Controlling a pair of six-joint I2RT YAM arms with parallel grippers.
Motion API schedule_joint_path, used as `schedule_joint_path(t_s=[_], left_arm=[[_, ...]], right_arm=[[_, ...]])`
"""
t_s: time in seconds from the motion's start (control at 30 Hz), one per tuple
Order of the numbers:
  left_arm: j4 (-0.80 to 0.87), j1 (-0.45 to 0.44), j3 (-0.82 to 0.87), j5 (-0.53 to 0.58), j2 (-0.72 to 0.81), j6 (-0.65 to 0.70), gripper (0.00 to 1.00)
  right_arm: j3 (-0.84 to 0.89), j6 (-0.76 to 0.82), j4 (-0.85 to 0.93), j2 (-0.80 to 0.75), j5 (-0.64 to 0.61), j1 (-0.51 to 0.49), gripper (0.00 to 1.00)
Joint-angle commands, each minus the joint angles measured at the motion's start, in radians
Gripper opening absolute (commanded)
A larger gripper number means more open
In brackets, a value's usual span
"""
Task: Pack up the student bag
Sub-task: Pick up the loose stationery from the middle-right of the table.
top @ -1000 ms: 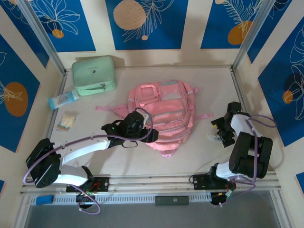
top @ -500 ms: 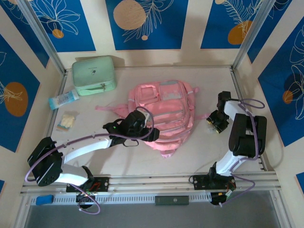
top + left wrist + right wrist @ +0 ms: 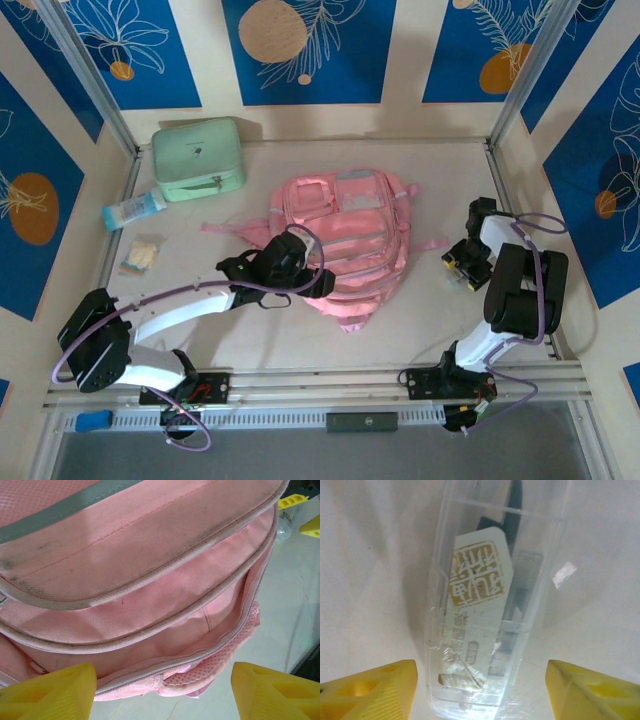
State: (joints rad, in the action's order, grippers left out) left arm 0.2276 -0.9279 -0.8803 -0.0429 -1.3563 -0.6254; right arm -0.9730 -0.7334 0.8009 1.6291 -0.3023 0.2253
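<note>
Reaching in from the left, the left gripper [image 3: 162, 690] sits at the near left edge of the student bag [image 3: 345, 235]. Its two yellow fingertips [image 3: 50, 690] stand wide apart. In the left wrist view the bag's lower edge, with a piece of pink mesh, lies in the gap between them. No fabric is pinched there, and whether the left tip brushes the cloth I cannot tell. The jaws are open and hold nothing.

The bag itself lies flat in the middle of the table [image 3: 440, 180], front pockets up. Its grey-white patch is toward the far side, and a pink strap trails out on each side. From the left wrist camera the bag rises as stacked pink panels with a grey band, smudged dark along one seam.

Further right, the right gripper [image 3: 480, 690] points down at the table, well apart from the bag's body and just beyond the end of its right strap. Its yellow fingertips [image 3: 375, 690] stand on either side of a clear plastic case [image 3: 480, 605] that lies on the table. The case has a white label with gold print and something dark inside. Bare table shows between each tip and the case's walls, so these jaws are also open, straddling the case without gripping it.
</note>
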Motion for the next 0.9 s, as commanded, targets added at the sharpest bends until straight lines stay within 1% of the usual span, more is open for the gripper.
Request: schedule_joint_path(t_s=[0.0, 0.07, 0.13, 0.27, 0.37, 0.47, 0.57, 0.7, 0.87], left_arm=[[0.037, -0.003, -0.041, 0.030, 0.027, 0.026, 0.72], [0.042, -0.003, -0.036, 0.036, 0.033, 0.027, 0.72], [0.044, -0.001, -0.030, 0.040, 0.036, 0.025, 0.73], [0.049, 0.001, -0.025, 0.041, 0.043, 0.023, 0.73], [0.050, 0.004, -0.024, 0.045, 0.047, 0.023, 0.74], [0.048, 0.006, -0.029, 0.046, 0.048, 0.021, 0.74], [0.052, 0.006, -0.032, 0.046, 0.048, 0.021, 0.74], [0.056, 0.008, -0.032, 0.052, 0.060, 0.018, 0.75], [0.063, 0.011, -0.023, 0.066, 0.082, 0.012, 0.75]], right_arm=[[-0.015, -0.008, 0.029, 0.029, 0.043, -0.012, 0.73], [-0.006, -0.029, 0.011, 0.036, 0.049, -0.017, 0.75], [-0.003, -0.042, 0.004, 0.052, 0.066, -0.011, 0.75], [-0.013, -0.032, 0.007, 0.065, 0.046, -0.024, 0.68], [-0.006, -0.010, -0.003, 0.043, 0.044, -0.032, 0.58], [-0.006, 0.019, -0.004, 0.029, 0.053, -0.030, 0.52], [-0.005, 0.051, -0.010, 0.013, 0.059, -0.030, 0.43], [-0.010, 0.073, 0.002, 0.009, 0.079, -0.035, 0.42], [-0.015, 0.098, 0.008, -0.024, 0.084, -0.070, 0.40]])
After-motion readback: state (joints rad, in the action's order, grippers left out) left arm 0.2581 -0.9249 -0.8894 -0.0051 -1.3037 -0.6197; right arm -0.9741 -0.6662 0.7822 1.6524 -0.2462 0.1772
